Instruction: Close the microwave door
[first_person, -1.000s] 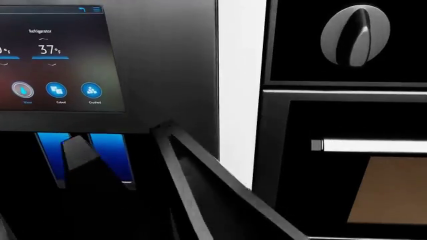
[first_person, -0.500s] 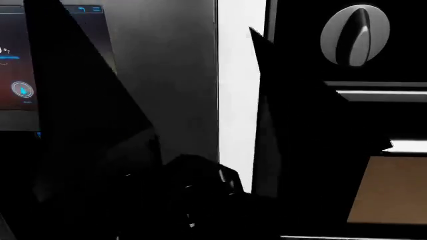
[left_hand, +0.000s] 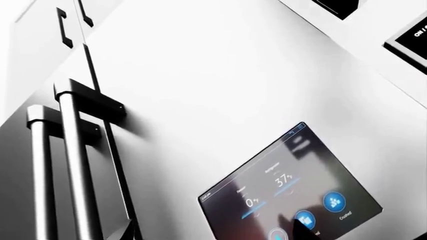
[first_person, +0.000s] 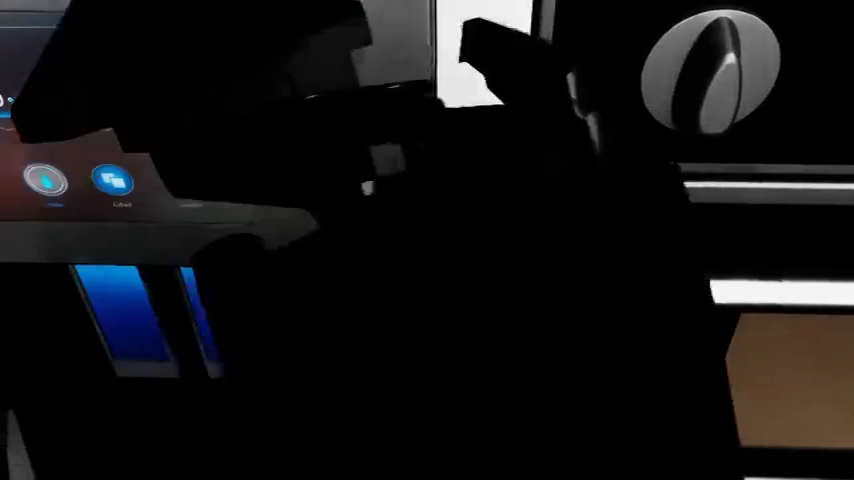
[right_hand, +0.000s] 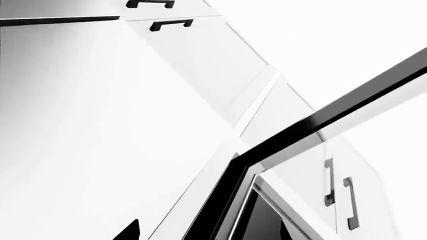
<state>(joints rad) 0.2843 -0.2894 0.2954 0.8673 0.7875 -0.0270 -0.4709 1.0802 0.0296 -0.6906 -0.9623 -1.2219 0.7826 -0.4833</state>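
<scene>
So right up against the head camera there's a huge black shape (first_person: 441, 330) filling most of the frame, presumably one of the arms, but it's too dark to make out which, or to pick out a hand on it. Each hand's dark fingertips show at the bottom edge of its own wrist view, spread apart, but I can't tell whether either one has hold of anything. Behind the dark mass, the fridge touchscreen (first_person: 80, 185) peeks out at the head view's left edge with two round blue icons, and the blue-lit dispenser recess (first_person: 127, 315) sits right below it. The left wrist view catches that same screen (left_hand: 290, 187) on the steel fridge door (left_hand: 220, 90), showing 0 and 37 degrees, with two long bar handles (left_hand: 77, 165) further across the door. Off to the head view's right is a black oven panel with a big silver knob (first_person: 710, 70) near the top edge, a pale handle bar (first_person: 781, 292) and a brownish window (first_person: 794, 380) below. The right wrist view looks up at white cabinets (right_hand: 200, 65) with small dark pulls, and a black-edged open door (right_hand: 313, 125) cuts across it, which may be the microwave door, though I can't say for sure.
</scene>
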